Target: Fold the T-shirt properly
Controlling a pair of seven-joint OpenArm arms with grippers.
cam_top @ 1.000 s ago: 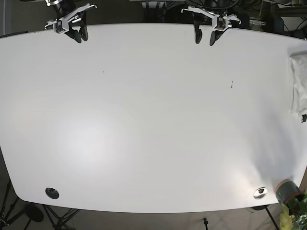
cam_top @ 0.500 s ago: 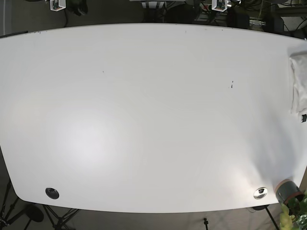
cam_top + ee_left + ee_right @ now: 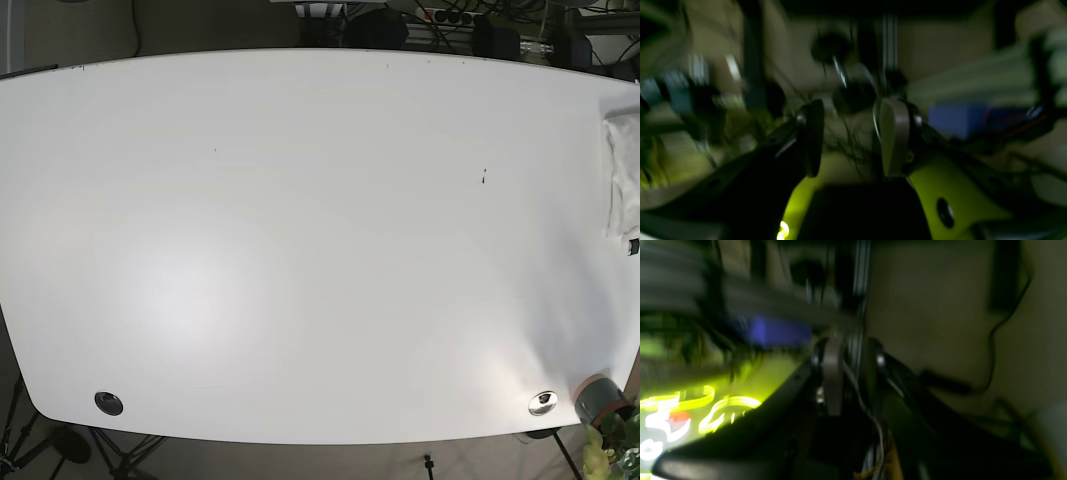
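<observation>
The white T-shirt lies as a folded bundle at the far right edge of the white table, partly cut off by the frame. Neither arm shows in the base view. In the blurred left wrist view my left gripper is open and empty, facing a dark room with no table or cloth in sight. In the blurred right wrist view my right gripper holds nothing, its jaws a narrow gap apart, also facing dark background.
Two round grommets sit near the table's front edge. A potted plant stands at the front right corner. A small dark mark is on the table right of centre. Cables and equipment lie behind the far edge.
Both grippers, at the table's far edge a second ago, have pulled back out of the base view. The T-shirt has not moved.
</observation>
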